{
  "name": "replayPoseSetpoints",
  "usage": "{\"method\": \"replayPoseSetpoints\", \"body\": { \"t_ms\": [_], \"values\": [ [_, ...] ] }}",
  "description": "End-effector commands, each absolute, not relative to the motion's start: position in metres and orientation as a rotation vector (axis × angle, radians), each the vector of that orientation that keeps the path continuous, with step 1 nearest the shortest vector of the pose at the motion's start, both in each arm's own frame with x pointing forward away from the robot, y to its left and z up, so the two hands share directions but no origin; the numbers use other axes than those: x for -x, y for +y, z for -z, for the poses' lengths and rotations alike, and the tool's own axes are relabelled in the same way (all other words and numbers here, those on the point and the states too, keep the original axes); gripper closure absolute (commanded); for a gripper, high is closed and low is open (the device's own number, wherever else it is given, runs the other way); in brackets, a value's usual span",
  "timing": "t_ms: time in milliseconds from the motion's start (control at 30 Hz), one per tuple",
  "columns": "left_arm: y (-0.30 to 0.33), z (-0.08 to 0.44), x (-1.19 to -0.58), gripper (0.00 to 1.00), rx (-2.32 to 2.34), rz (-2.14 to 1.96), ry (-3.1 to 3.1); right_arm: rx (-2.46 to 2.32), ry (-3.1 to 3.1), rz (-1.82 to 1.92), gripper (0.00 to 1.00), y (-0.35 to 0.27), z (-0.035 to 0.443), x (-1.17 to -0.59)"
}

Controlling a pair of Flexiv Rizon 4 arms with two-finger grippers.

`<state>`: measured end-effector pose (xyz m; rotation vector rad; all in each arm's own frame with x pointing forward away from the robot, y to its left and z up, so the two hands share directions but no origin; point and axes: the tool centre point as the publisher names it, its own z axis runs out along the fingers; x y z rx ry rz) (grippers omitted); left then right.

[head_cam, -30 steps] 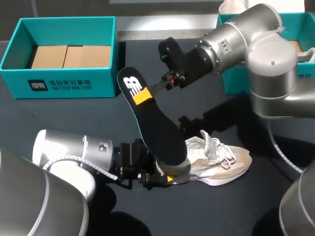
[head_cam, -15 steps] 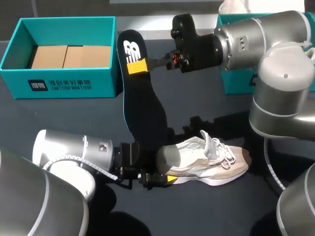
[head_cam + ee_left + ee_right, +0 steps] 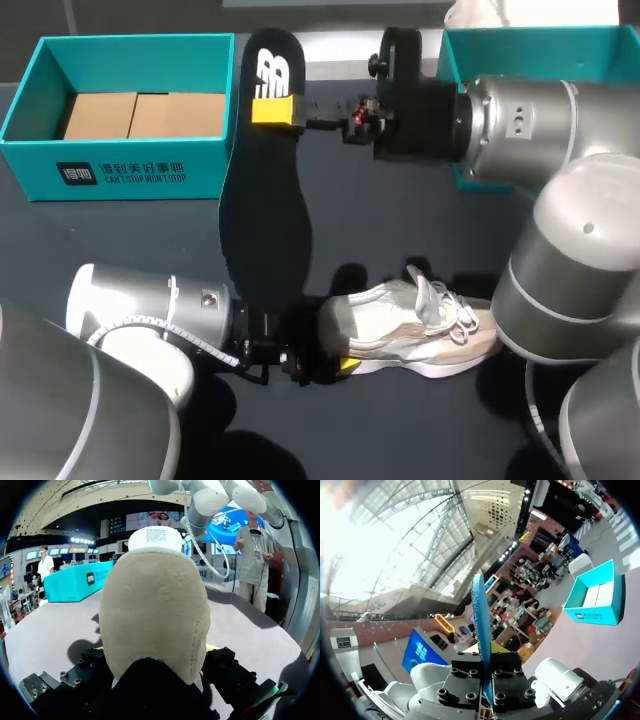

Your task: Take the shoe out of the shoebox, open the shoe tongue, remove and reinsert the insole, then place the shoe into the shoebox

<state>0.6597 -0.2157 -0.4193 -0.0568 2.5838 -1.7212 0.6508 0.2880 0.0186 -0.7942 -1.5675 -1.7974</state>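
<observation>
- My right pincer (image 3: 275,110) is clenched on the heel end of the black insole (image 3: 262,230). The insole hangs long and nearly upright above the bench (image 3: 130,230), and its toe end is down near the shoe's heel. The right wrist view shows it edge-on between the fingers.
- My left pincer (image 3: 325,362) is clamped on the heel of the shoe (image 3: 420,330), which lies on the bench well apart from the shoebox (image 3: 120,170). In the left wrist view the heel fills the space between the fingers.
- Risk: the grip covers only a small patch of the insole, so the long free end could swing or twist and slip out.
- Risk: on the way back in, the floppy toe end could catch on the collar or fold over instead of sliding inside, more so if the tongue sags shut.
- Risk: the shoe is pinned at its heel alone, so a push from the insole could pivot it.
- Count: one shoe, one insole, and two teal boxes. The left box holds two cardboard pieces (image 3: 140,115). The other box (image 3: 500,55) sits partly behind my right arm.
</observation>
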Motion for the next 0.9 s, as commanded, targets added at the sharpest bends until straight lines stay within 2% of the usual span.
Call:
{"method": "replayPoseSetpoints", "body": {
  "t_ms": [33,233,667,900],
  "values": [
    [-0.217,0.420,-0.659,1.00,0.058,1.718,2.584,0.841,-1.544,1.836,1.00,0.289,-0.018,-0.646],
    [-0.217,0.420,-0.659,1.00,0.058,1.718,2.584,0.841,-1.544,1.836,1.00,0.289,-0.018,-0.646],
    [-0.217,0.420,-0.659,1.00,0.058,1.718,2.584,0.835,-1.574,1.704,1.00,0.254,-0.113,-0.645],
    [-0.217,0.420,-0.659,1.00,0.058,1.718,2.584,0.888,-1.625,1.623,1.00,0.239,-0.124,-0.632]
  ]
}}
